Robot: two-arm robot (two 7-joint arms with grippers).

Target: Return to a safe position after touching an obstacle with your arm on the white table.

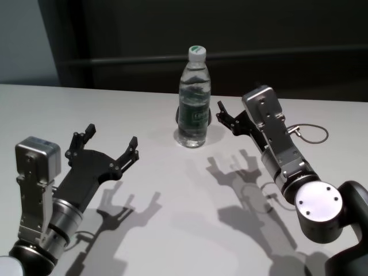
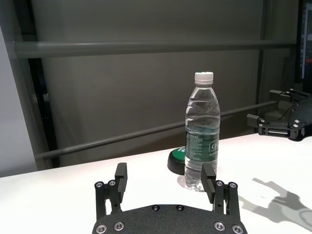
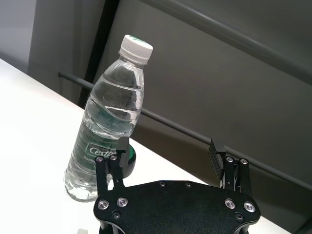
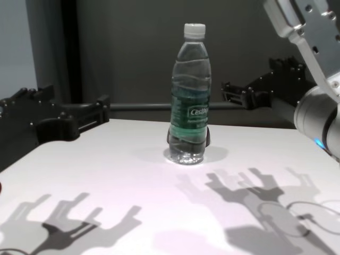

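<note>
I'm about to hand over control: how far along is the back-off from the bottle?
Looks done: no contact now. The water bottle stands upright on the white table, and the right tool, open, sits just beside it with a visible gap. In hand: nothing gripped; the left tool is open, nearer the robot. Left: the right arm looks close to the bottle, so more retreat probably remains.

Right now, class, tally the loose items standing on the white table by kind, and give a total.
Water bottle: 1
Round dark puck with green top, behind the bottle: 1
Total: 2, both on the white table.
</note>
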